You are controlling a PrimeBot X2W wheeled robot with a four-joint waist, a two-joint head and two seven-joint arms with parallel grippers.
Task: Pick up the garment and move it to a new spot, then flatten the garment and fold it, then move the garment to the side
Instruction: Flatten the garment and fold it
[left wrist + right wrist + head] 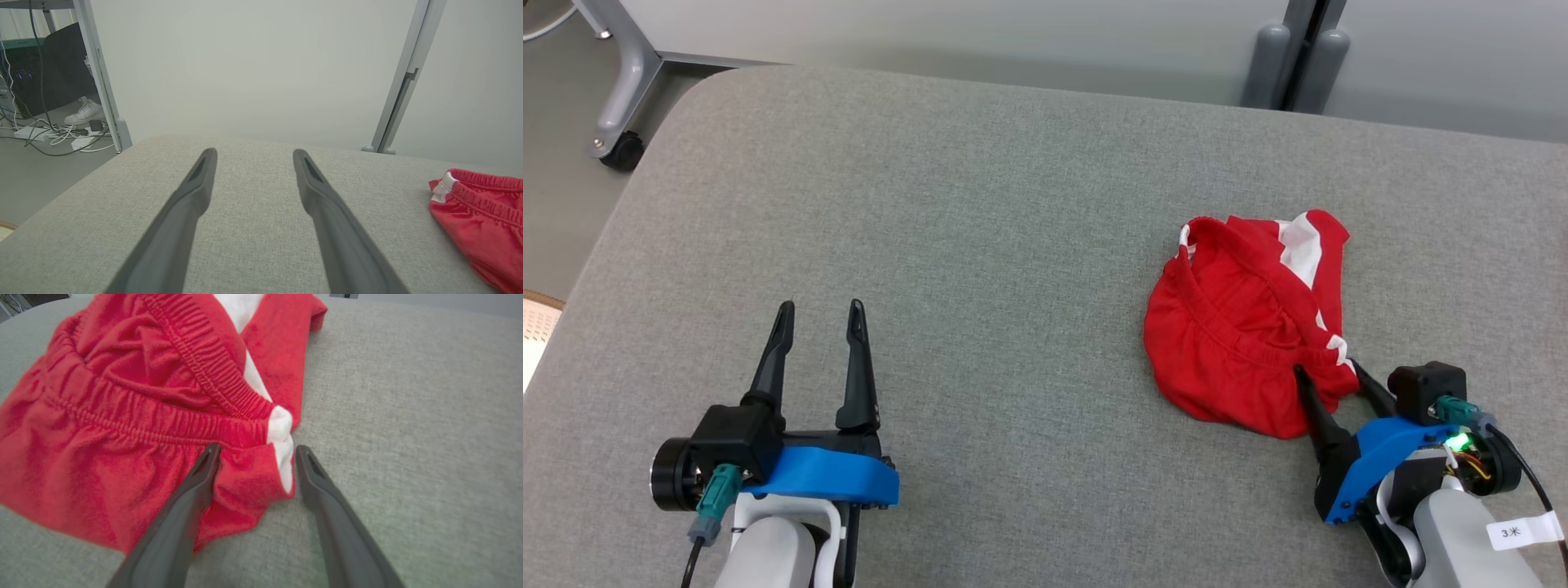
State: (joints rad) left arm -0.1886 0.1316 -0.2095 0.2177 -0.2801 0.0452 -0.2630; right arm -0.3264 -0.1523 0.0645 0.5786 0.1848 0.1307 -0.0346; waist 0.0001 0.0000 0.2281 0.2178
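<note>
Low in the head view sit both grippers. At the lower left is the left gripper (821, 309). Its two dark fingers are spread wide with nothing between them, over the bare grey table (1013, 204). At the lower right is the right gripper (1327, 369), and it is spread wide too. Its fingers stand one on each side of the near corner of the red garment (1241, 327), but they are not squeezing it.

The right wrist view shows that corner up close. Some red cloth and a white patch (282, 428) sit in the gap, and a stretchy band (196, 428) runs off to the left.

The garment lies bunched up at the middle right of the head view, well apart from the left gripper. The left wrist view catches its edge at the lower right.

Farther back, the left wrist view adds a white shoe (83, 114) and some cables (49, 134) on the floor at its upper left. The head view has a black wheel (623, 151) at its upper left.
</note>
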